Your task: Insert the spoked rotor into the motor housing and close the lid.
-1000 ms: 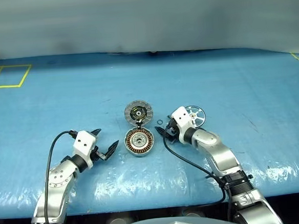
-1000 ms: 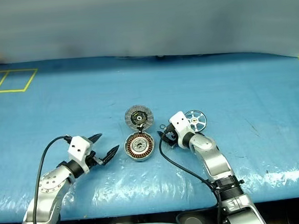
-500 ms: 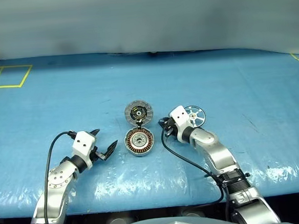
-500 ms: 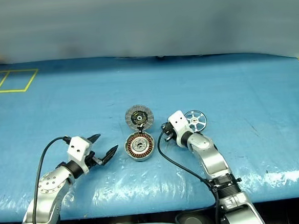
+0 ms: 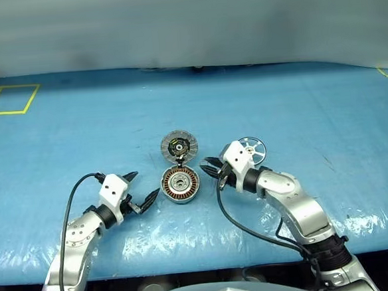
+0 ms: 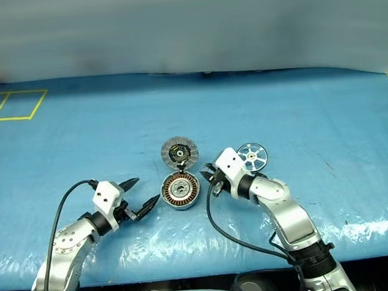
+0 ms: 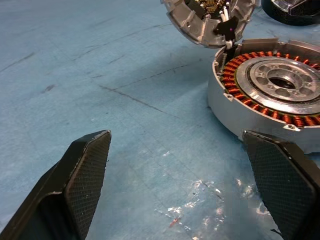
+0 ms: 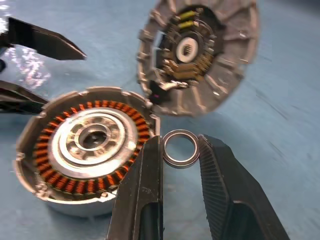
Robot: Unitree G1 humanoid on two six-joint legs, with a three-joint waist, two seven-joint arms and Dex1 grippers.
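motor housing [image 5: 181, 184] sat open on the blue table [image 5: 80, 140], lid [image 5: 179, 146] flipped back behind it, spoked rotor [image 5: 253, 149] lay right of it, right gripper [image 8: 180, 165] pinched a small metal ring [image 8: 180, 148], left gripper [image 5: 141, 190] spread wide beside the housing

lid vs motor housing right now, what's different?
The lid stands swung open, its inner face with a dark centre showing; the motor housing lies flat on the blue table. The housing shows a copper winding ring around a silver hub; the lid shows pale radial ribs. Both are round, grey metal, joined at a hinge.
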